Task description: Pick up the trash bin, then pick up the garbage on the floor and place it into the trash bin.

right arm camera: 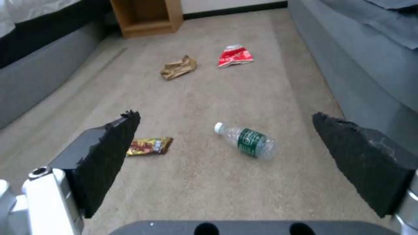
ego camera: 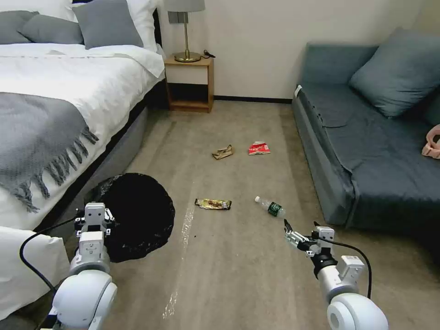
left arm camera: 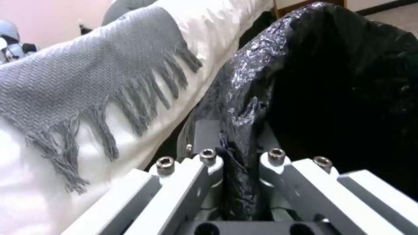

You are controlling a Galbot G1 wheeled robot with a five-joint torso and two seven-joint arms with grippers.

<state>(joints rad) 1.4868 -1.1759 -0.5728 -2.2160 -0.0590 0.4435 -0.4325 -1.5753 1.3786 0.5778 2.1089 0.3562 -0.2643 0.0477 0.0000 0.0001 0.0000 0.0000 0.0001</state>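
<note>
Between the spread pads of the right gripper, which holds nothing, the green-labelled water bottle lies on the carpet just ahead, much nearer this arm than the left one. Its long axis runs slantwise, white cap pointing far-left and base near-right, with the snack wrapper to its left and the paper scrap and red packet farther off. At near left beside the bed, the left gripper is clenched on the bag-lined rim of the trash bin.

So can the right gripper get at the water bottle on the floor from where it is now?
Probably yes: the right gripper hangs open just short of the bottle, with bare carpet between them.
</note>
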